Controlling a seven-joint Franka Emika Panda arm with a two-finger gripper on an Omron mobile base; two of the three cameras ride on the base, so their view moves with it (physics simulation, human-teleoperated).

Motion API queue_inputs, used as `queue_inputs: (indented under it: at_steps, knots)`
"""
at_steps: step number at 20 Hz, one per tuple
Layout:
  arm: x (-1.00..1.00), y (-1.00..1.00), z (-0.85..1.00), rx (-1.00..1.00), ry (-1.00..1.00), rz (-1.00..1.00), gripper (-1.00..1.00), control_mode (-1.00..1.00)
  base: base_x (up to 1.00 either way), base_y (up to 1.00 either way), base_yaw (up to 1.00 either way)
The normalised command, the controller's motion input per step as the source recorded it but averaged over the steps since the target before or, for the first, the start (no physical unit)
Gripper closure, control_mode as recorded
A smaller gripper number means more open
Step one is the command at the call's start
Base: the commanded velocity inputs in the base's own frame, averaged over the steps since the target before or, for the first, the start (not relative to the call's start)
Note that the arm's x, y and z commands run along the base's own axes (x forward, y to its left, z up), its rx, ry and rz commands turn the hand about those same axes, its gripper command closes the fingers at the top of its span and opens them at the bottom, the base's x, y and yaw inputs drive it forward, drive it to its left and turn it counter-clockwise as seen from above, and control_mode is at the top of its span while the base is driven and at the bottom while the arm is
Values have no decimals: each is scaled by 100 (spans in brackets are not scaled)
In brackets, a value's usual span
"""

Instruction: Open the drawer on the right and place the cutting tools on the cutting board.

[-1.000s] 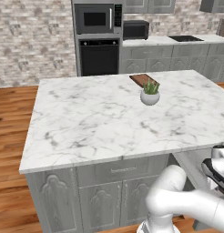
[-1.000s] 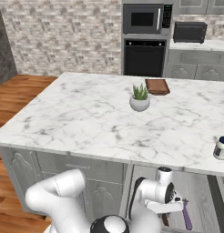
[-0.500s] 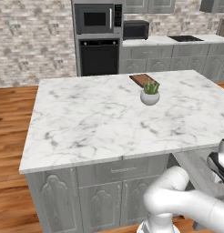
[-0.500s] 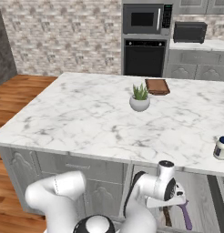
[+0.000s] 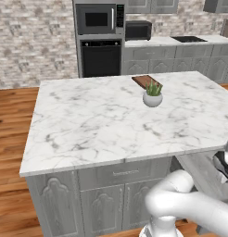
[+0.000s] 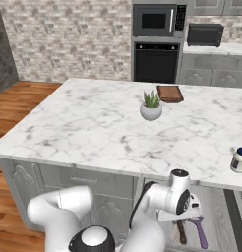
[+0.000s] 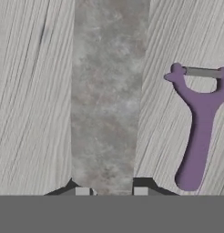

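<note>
The drawer point(image 6: 219, 209) stands pulled out under the island's right end, its pale floor point(image 7: 32, 91) behind my hand. My gripper point(image 7: 111, 191) is open above the knife point(image 7: 107, 91), whose wide grey blade runs straight up from beneath the two fingertips; the handle is hidden. From the right base view the gripper point(image 6: 191, 212) hangs just over the drawer, and it shows at the frame's right edge point(image 5: 224, 164) from the left. The purple peeler point(image 7: 198, 132) lies flat on the drawer floor beside the blade point(image 6: 199, 231). The cutting board point(image 6: 169, 93) rests at the island's far side point(image 5: 144, 81).
A white pot with a green plant point(image 6: 151, 108) stands on the marble top just in front of the board. A small dark-lidded jar point(image 6: 238, 160) sits near the counter's right front edge. Oven, microwave and grey cabinets line the back wall.
My hand has risen a little above the drawer. The peeler has stayed where it was.
</note>
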Motion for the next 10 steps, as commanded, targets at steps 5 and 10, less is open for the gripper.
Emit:
queue_inputs:
  at_steps: [5, 10]
  knots:
    - [-10, 0, 79, 0, -8, 0, 100, -100, 0, 0, 0]
    - [-5, 33, 99, 0, -16, 0, 100, -100, 0, 0, 0]
